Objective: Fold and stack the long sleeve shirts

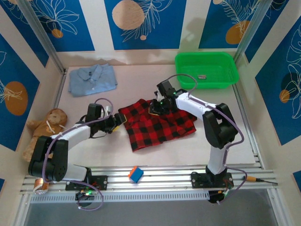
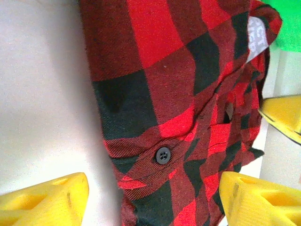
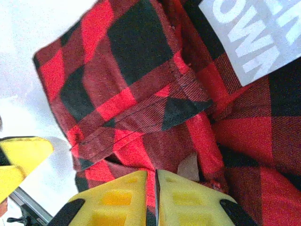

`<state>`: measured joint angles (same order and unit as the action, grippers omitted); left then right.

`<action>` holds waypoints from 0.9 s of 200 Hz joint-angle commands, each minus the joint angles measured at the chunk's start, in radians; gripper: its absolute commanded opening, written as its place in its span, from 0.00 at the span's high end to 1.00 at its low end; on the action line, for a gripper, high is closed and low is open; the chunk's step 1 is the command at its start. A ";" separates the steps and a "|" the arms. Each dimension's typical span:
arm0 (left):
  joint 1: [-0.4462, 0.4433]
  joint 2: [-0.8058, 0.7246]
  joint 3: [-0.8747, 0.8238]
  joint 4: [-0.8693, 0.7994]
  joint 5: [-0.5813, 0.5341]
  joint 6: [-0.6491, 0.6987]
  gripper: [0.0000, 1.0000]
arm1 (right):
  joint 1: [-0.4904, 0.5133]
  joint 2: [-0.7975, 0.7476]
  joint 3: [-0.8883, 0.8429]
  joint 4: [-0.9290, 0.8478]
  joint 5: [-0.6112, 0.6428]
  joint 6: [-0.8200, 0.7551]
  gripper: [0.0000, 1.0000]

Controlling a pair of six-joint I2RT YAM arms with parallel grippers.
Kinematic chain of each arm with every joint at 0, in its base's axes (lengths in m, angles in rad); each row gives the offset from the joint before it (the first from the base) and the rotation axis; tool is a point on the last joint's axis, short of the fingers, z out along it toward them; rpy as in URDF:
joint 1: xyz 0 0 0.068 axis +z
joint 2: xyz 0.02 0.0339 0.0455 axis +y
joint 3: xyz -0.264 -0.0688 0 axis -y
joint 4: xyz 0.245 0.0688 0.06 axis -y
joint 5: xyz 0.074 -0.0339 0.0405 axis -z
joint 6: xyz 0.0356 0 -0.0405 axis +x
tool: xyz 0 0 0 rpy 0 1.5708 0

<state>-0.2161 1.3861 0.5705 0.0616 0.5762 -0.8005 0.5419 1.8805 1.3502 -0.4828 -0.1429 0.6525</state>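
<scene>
Two long sleeve shirts are counted: one red-and-black checked flannel shirt (image 1: 160, 128) in the middle and one light blue collared shirt (image 1: 92, 79) at eleven o'clock. One green basket (image 1: 221, 66) is seen at one o'clock, with one small dark item (image 1: 202, 76) lying in it. One teddy bear (image 1: 47, 123) is found at nine o'clock, and one blue-and-red block (image 1: 135, 174) at six o'clock. Two arms are counted, a left arm (image 1: 75, 132) and a right arm (image 1: 214, 123)

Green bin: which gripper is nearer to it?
Right. The right gripper is at the checked shirt's far edge, down-left of the green bin; the left gripper is at that shirt's left edge, farther off.
</scene>
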 commanded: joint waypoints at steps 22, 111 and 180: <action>-0.056 0.092 -0.050 0.231 0.041 -0.130 0.31 | -0.003 0.063 0.014 0.037 -0.050 -0.036 0.86; -0.143 0.249 0.001 0.285 -0.025 -0.187 0.45 | -0.026 0.129 -0.001 0.058 -0.019 -0.040 0.88; -0.141 0.178 0.179 -0.155 -0.214 0.094 0.93 | 0.010 0.150 -0.063 0.084 0.022 -0.020 0.90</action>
<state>-0.3496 1.6333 0.6453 0.1741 0.4908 -0.8902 0.5259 2.0129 1.3121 -0.3954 -0.1471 0.6300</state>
